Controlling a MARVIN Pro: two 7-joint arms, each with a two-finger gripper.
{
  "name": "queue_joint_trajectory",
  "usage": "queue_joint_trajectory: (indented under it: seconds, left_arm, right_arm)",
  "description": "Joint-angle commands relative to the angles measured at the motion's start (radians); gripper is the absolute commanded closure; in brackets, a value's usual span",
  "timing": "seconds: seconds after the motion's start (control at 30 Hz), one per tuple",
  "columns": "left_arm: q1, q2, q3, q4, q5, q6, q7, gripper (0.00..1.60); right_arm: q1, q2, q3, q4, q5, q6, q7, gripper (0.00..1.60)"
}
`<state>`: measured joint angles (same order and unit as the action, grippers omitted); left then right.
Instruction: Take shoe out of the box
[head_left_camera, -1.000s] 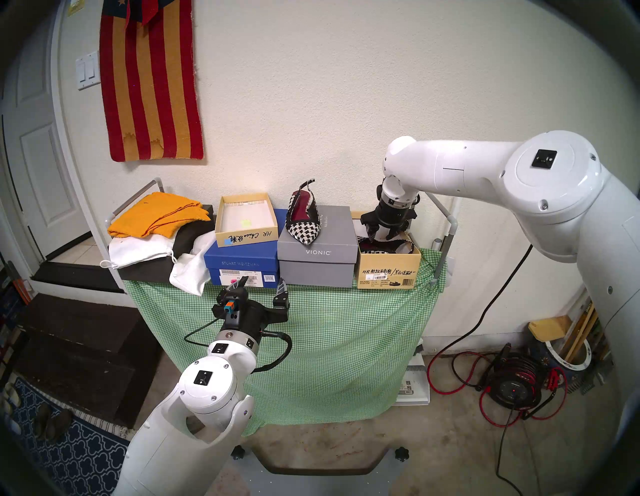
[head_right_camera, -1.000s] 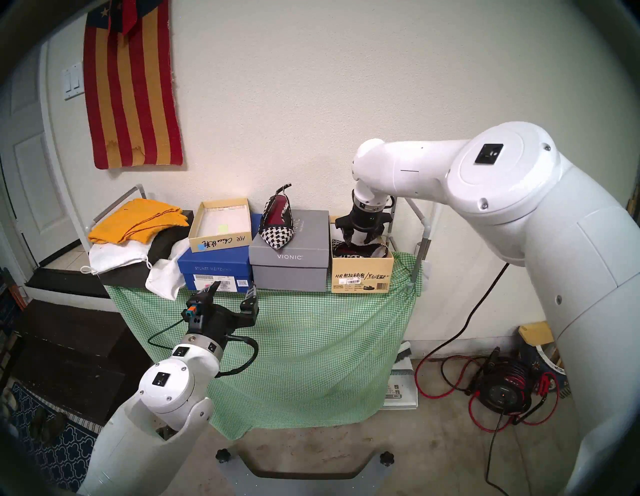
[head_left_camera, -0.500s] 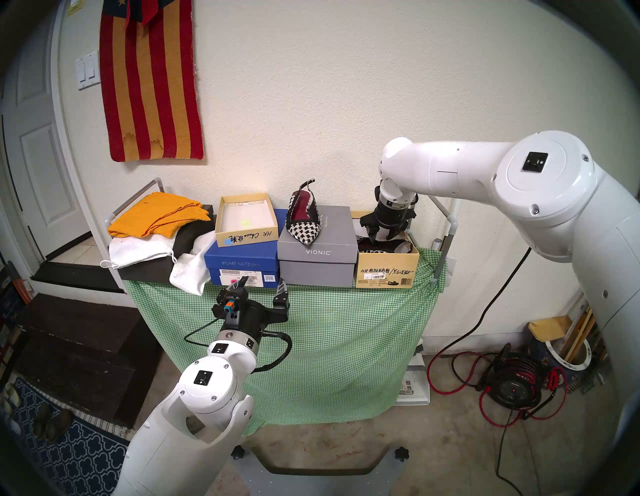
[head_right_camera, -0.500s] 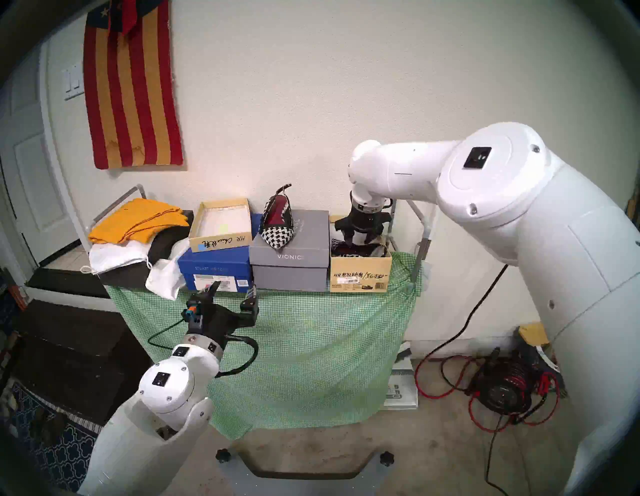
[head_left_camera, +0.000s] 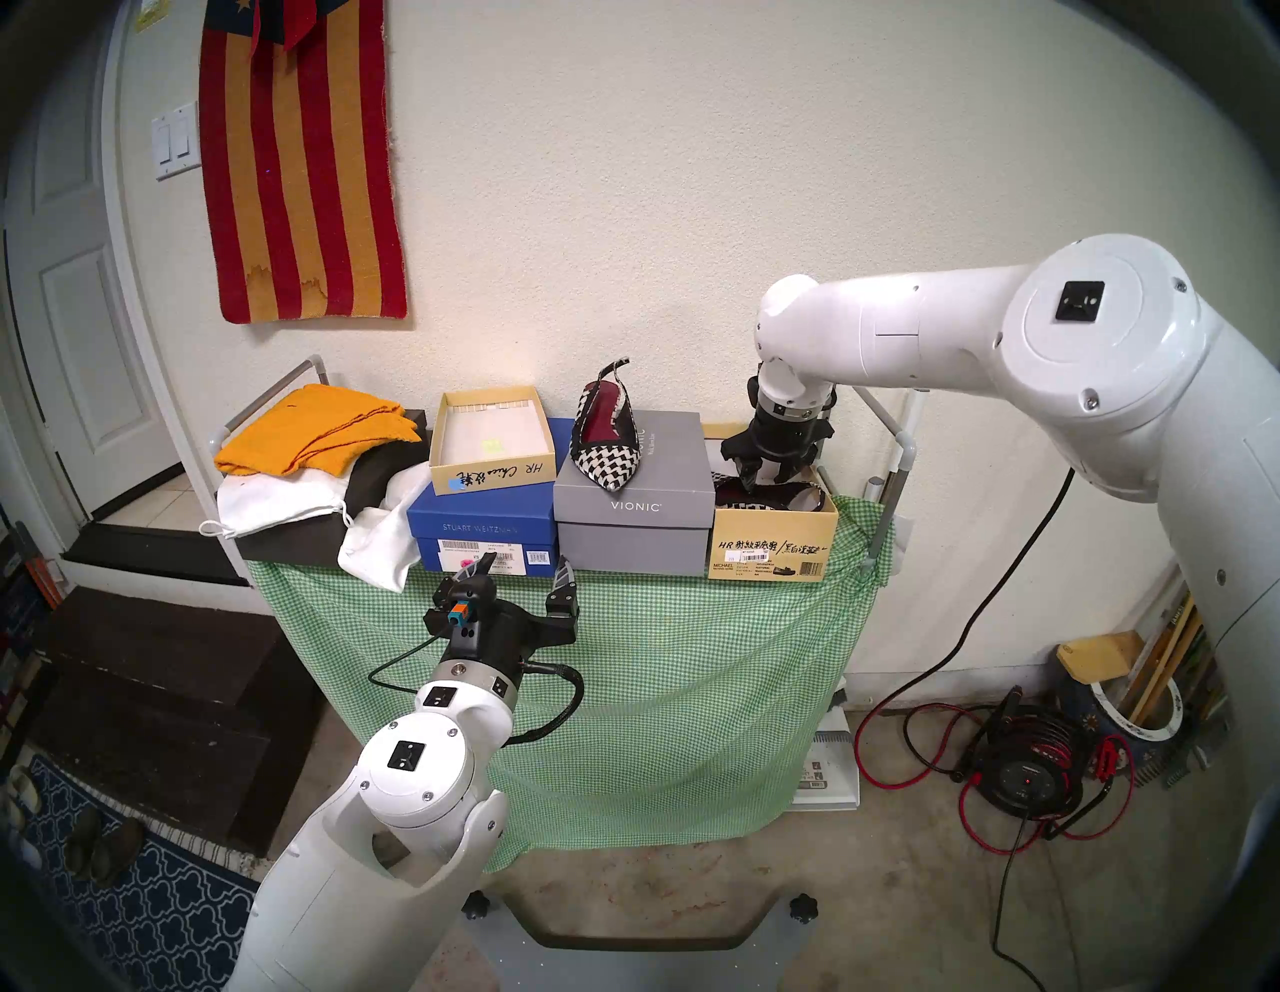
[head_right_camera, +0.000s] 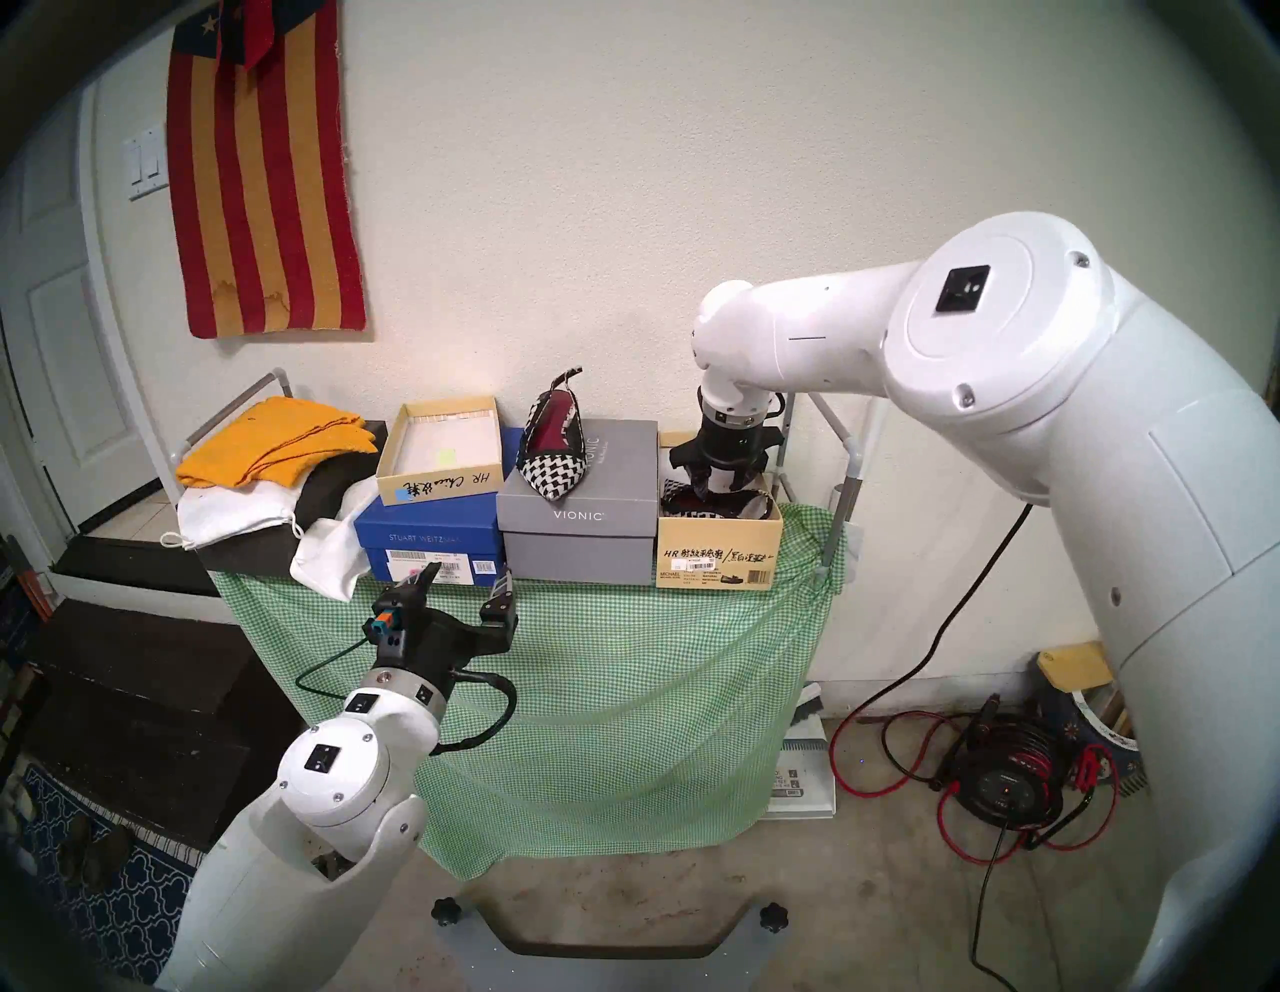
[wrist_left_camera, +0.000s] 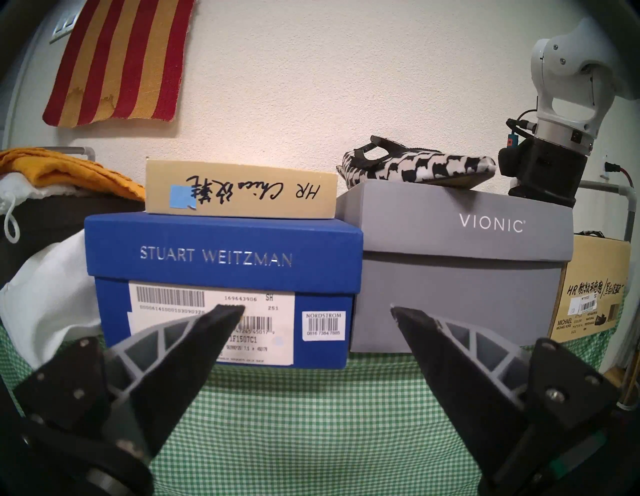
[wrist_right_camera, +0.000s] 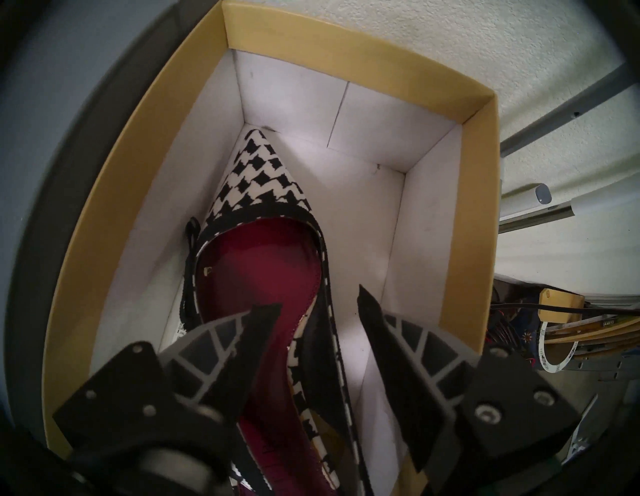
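The tan cardboard box (head_left_camera: 772, 540) with black "HR" writing stands open at the table's right end; it also shows in the right head view (head_right_camera: 717, 554) and the left wrist view (wrist_left_camera: 595, 298). A black-and-white houndstooth shoe (wrist_right_camera: 263, 194) with red lining lies inside, toe toward the wall. My right gripper (wrist_right_camera: 318, 311) is open and lowered into the box (wrist_right_camera: 104, 214). One finger is over the red insole, the other outside the shoe's side wall. My left gripper (head_left_camera: 523, 568) is open and empty, low in front of the blue box.
A matching shoe (head_left_camera: 606, 443) lies on the grey VIONIC box (head_left_camera: 634, 519) beside the tan box. A shallow tan box (head_left_camera: 492, 447) sits on a blue box (head_left_camera: 485, 530). Orange cloth (head_left_camera: 312, 429) and white bags are at the left. A grey cart rail (head_left_camera: 893, 471) stands right of the tan box.
My right gripper has shifted slightly left and stayed at the same height over the shoe, and its elbow has risen. The left arm has not moved.
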<state>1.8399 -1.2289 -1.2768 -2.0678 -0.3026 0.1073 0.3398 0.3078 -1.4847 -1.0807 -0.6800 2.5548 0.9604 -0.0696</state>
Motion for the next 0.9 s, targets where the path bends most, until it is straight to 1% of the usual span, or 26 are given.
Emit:
queue_joint_trajectory:
  seconds: [0.0,0.07,0.1,0.17,0.27,0.43,0.5,0.53,0.57,0.6,0.63,0.8,0.87]
  left_arm:
    - [0.0,0.001,-0.001,-0.001,0.0,0.0,0.0,0.0]
    - [0.0,0.001,-0.001,-0.001,0.0,0.0,0.0,0.0]
    - [0.0,0.001,-0.001,-0.001,0.0,0.0,0.0,0.0]
    - [0.0,0.001,-0.001,-0.001,0.0,0.0,0.0,0.0]
    - [0.0,0.001,-0.001,-0.001,0.0,0.0,0.0,0.0]
    - [0.0,0.001,-0.001,-0.001,0.0,0.0,0.0,0.0]
    - [0.0,0.001,-0.001,-0.001,0.0,0.0,0.0,0.0]
    - [0.0,0.001,-0.001,-0.001,0.0,0.0,0.0,0.0]
    - [0.0,0.001,-0.001,-0.001,0.0,0.0,0.0,0.0]
    - [0.0,0.001,-0.001,-0.001,0.0,0.0,0.0,0.0]
    - [0.0,0.001,-0.001,-0.001,0.0,0.0,0.0,0.0]
    - [0.0,0.001,-0.001,-0.001,0.0,0.0,0.0,0.0]
    - [0.0,0.001,-0.001,-0.001,0.0,0.0,0.0,0.0]
  right_arm:
    - [0.073,0.009,-0.044,-0.114,0.051,-0.001,-0.007,0.59]
    - [0.095,0.007,-0.057,-0.139,0.065,-0.001,-0.008,0.65]
    - [0.115,0.01,-0.063,-0.169,0.073,-0.001,-0.01,0.67]
    - [0.133,0.007,-0.076,-0.189,0.089,-0.001,-0.012,0.68]
    - [0.17,0.014,-0.099,-0.251,0.119,-0.001,-0.023,0.66]
    - [0.21,0.0,-0.14,-0.309,0.182,-0.001,-0.042,0.86]
    - [0.216,-0.007,-0.148,-0.317,0.195,-0.001,-0.048,0.87]
    - [0.217,-0.014,-0.151,-0.316,0.205,-0.001,-0.054,0.92]
    - [0.223,-0.022,-0.159,-0.32,0.22,-0.001,-0.059,1.03]
    - [0.227,-0.028,-0.164,-0.322,0.234,-0.001,-0.065,1.03]
    - [0.231,-0.034,-0.171,-0.326,0.247,-0.001,-0.07,1.6]
    - [0.231,-0.065,-0.204,-0.312,0.322,-0.001,-0.101,1.6]
    - [0.217,-0.076,-0.213,-0.29,0.325,-0.001,-0.112,1.6]
